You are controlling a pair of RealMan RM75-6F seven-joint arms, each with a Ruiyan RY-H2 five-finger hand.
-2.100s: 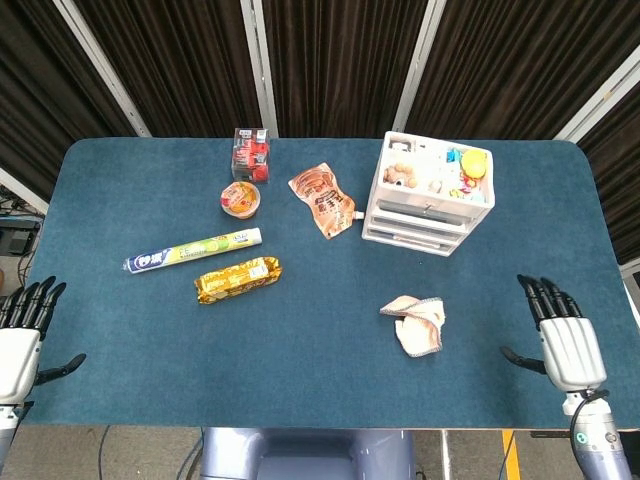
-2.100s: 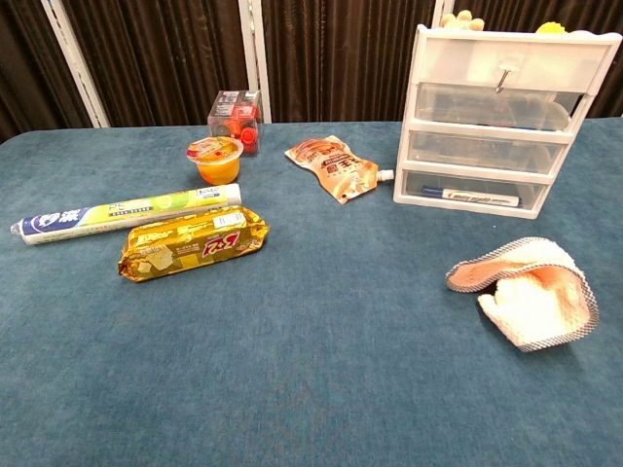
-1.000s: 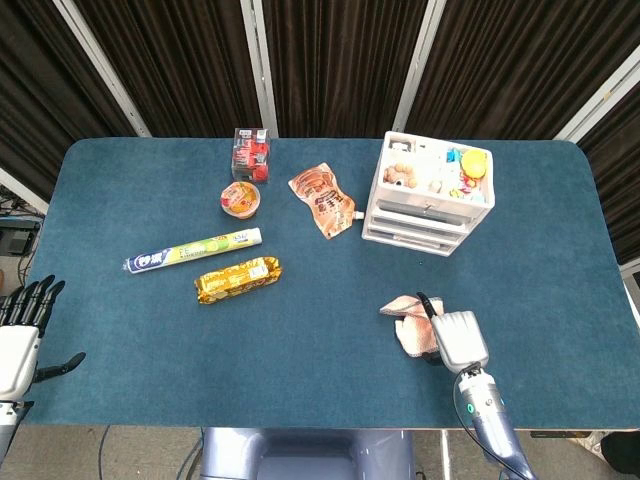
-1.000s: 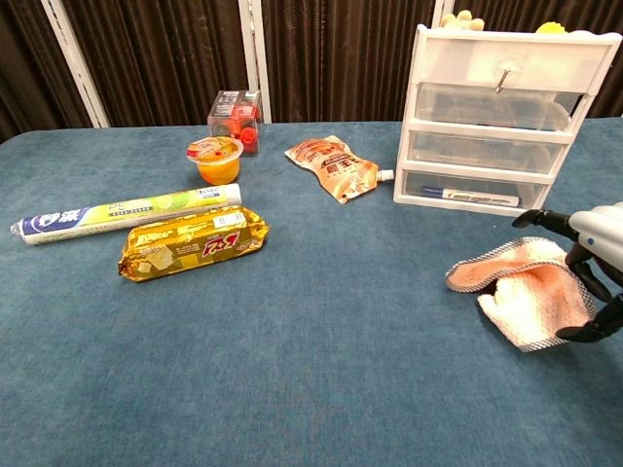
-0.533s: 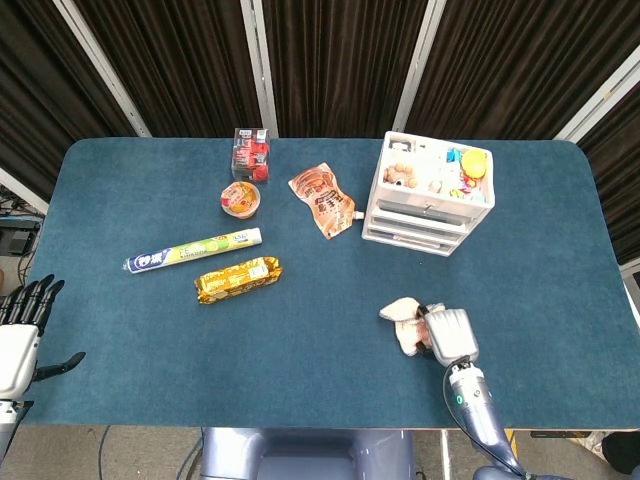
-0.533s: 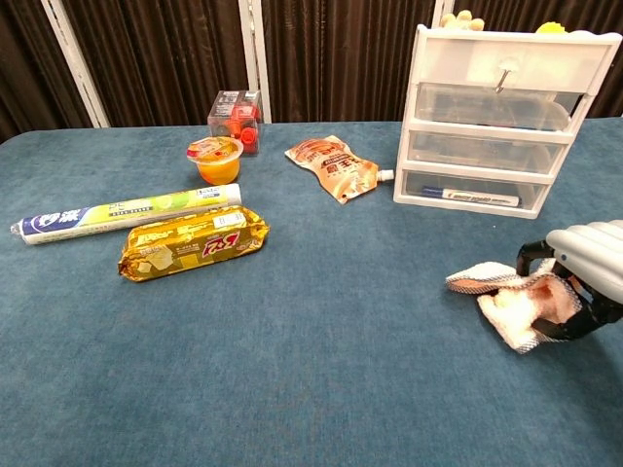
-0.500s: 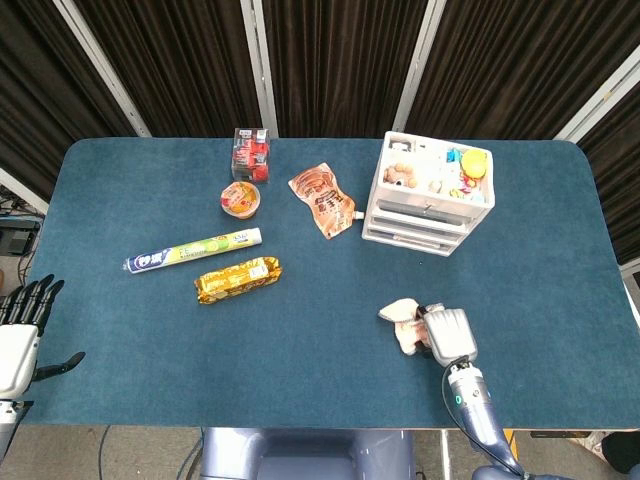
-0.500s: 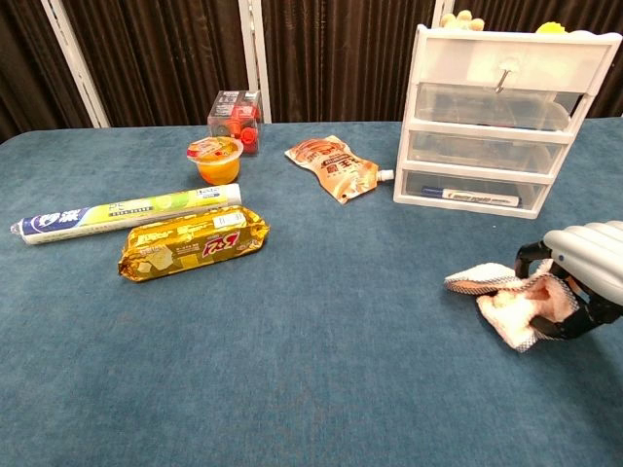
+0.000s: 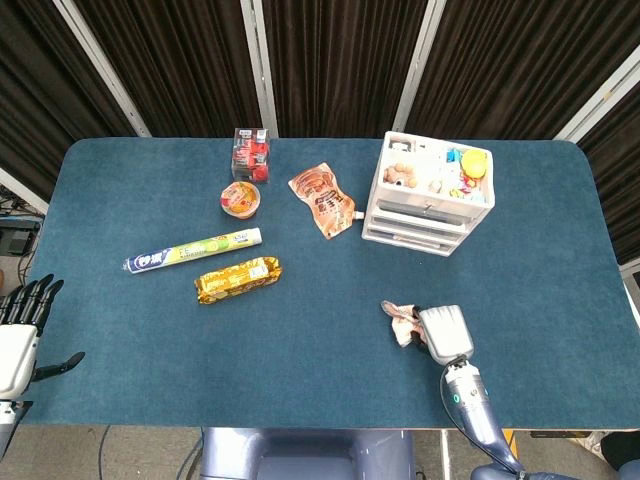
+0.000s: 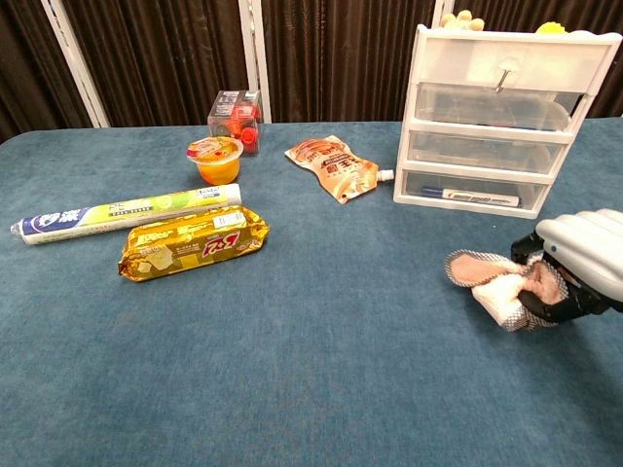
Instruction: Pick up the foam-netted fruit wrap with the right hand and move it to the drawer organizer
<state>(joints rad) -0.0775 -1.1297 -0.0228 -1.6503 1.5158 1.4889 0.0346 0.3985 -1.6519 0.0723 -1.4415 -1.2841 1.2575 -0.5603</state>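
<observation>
Dark curtains [image 9: 330, 60] back the blue table [image 9: 150, 320]. The right hand [image 9: 444, 333] grips the foam wrap [image 10: 492, 280]. Only the head view shows the left hand [image 9: 20, 345], fingers spread and holding nothing.

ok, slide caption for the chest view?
Right hand grips the foam-netted fruit wrap on the table, near the drawer organizer.

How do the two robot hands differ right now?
The right robot hand is over the table, fingers curled around the foam-netted fruit wrap; the left robot hand sits off the table's left edge, fingers spread, holding nothing. The right shows in both views; the left only in the head view. Both have pale backs and dark fingers.
</observation>
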